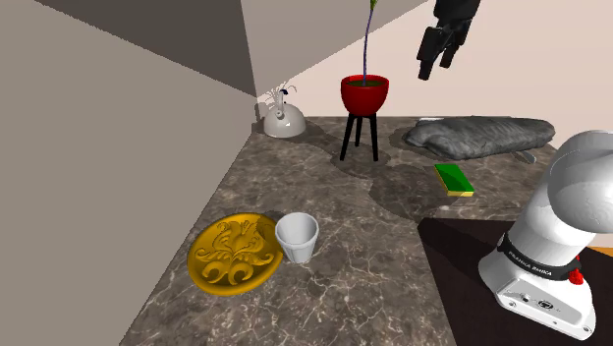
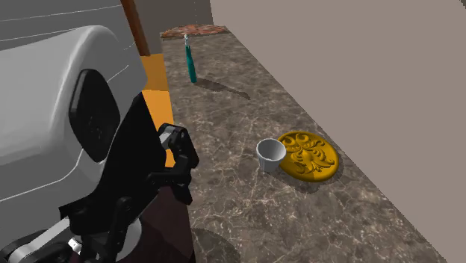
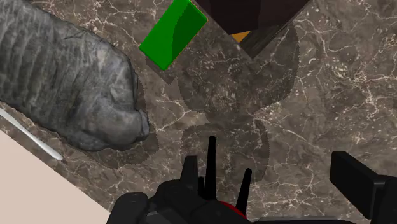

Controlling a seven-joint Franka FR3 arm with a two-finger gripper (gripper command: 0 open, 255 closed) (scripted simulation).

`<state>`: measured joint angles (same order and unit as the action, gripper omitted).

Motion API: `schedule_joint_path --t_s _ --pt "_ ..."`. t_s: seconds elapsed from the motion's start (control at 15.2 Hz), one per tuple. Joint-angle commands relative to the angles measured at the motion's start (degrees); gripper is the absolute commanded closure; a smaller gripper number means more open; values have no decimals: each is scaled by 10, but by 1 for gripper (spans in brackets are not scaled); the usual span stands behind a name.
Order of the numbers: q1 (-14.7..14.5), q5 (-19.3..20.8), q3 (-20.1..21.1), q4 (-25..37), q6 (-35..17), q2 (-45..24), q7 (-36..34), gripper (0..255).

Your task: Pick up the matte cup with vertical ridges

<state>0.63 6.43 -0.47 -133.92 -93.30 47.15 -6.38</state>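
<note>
Looming nearest the lens in the second exterior view, the white arm [image 2: 67,112] is taking up that view's left side. In the shoulder view its base is sitting on the dark stand [image 1: 462,270] at the lower right. Beneath everything, a dark veined stone counter [image 1: 373,295] is running along a plain grey wall [image 1: 98,177].

On the counter's far side, a lumpy grey bundle [image 1: 481,135] that looks like cloth is lying flat. At the near end by the wall, a round gold plate [image 1: 234,253] with a raised leafy pattern is lying face up. Farther back, a plant [image 1: 364,93] in a red pot is standing on a black three-legged holder.

The gripper [image 1: 435,61] is hanging high over the counter, up and to the shoulder view's right of the plant. Its jaws are standing apart and clasping nothing. It is well apart from the task's thing.

A white rounded ornament is sitting in the back corner. The cup [image 1: 297,238], matte white with vertical ridges, is standing upright at the plate's edge on the side toward the stand. It is possibly touching the rim, though that is hard to settle. A green sponge [image 1: 453,178] with a yellow edge is lying near the bundle. In the second exterior view, a slim teal bottle [image 2: 190,61] is standing upright far down the counter.
</note>
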Motion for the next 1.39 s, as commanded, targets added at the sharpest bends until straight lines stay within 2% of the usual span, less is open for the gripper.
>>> schedule_joint_path --t_s 0.0,0.66,1.32 --pt "0 0 0 0 0 0 0 0" --pt "-36 -92 80 -113 -131 -16 -122 0" --pt "-75 -177 175 -154 -297 -120 -236 0"
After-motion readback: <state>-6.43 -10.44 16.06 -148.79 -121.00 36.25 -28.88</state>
